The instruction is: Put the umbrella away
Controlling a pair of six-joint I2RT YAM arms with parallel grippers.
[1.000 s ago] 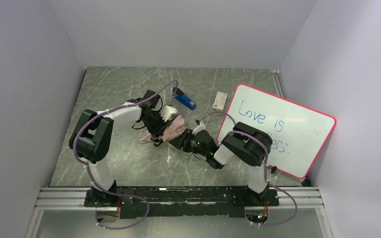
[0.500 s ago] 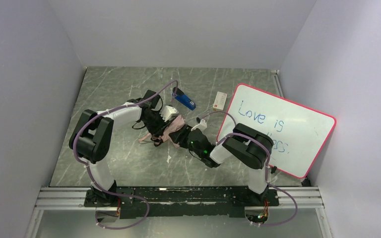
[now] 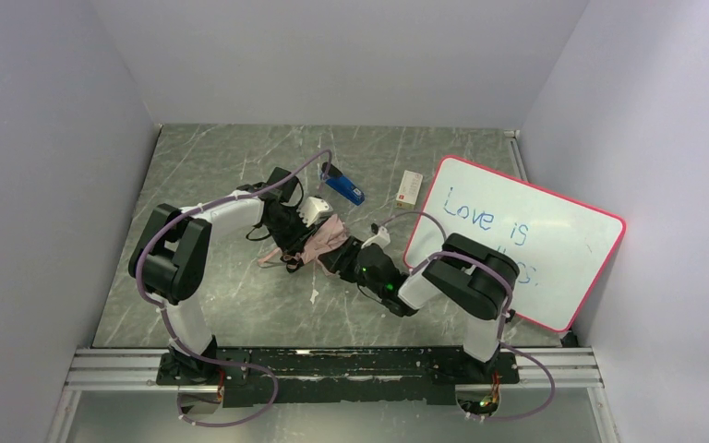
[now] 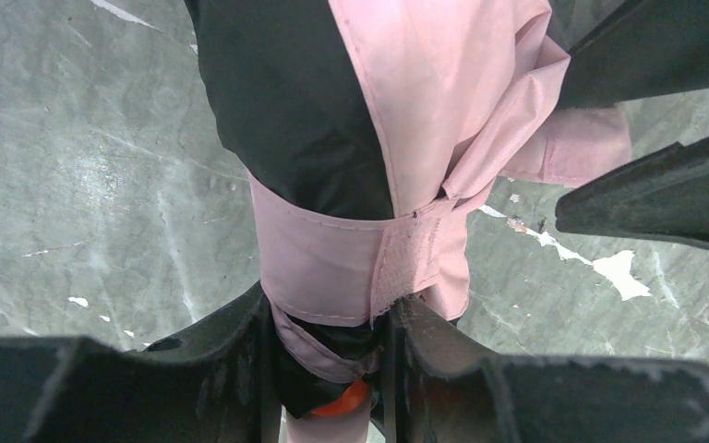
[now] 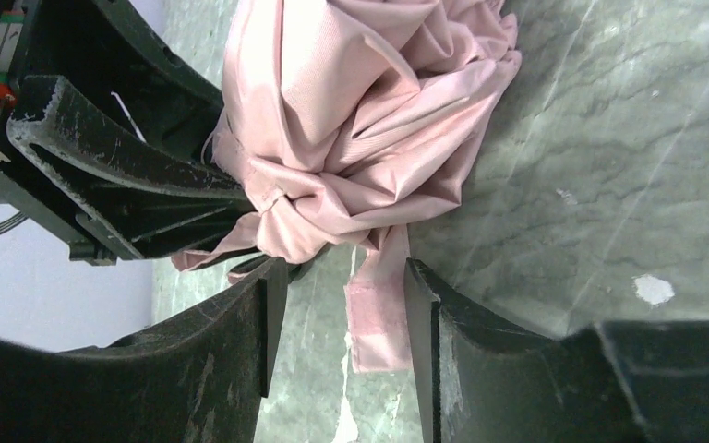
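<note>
The folded umbrella [image 3: 318, 240], pale pink outside and black inside, lies mid-table between both grippers. My left gripper [image 4: 328, 346] is shut on the umbrella [image 4: 351, 166] just below its pink strap band [image 4: 332, 268], near the handle end. In the right wrist view the bunched pink fabric [image 5: 360, 111] fills the top. The loose pink strap end [image 5: 377, 309] hangs between my right gripper's [image 5: 342, 314] open jaws, without being clamped. The right gripper [image 3: 340, 258] sits just right of the umbrella in the top view.
A blue-and-black stapler [image 3: 342, 187] lies behind the umbrella. A small white card [image 3: 411, 186] lies to its right. A red-framed whiteboard [image 3: 517, 238] leans at the right. White paint chips [image 5: 654, 289] mark the grey table.
My right gripper moved in towards the umbrella, then drew back slightly to the right. The left gripper has kept its hold and has not moved.
</note>
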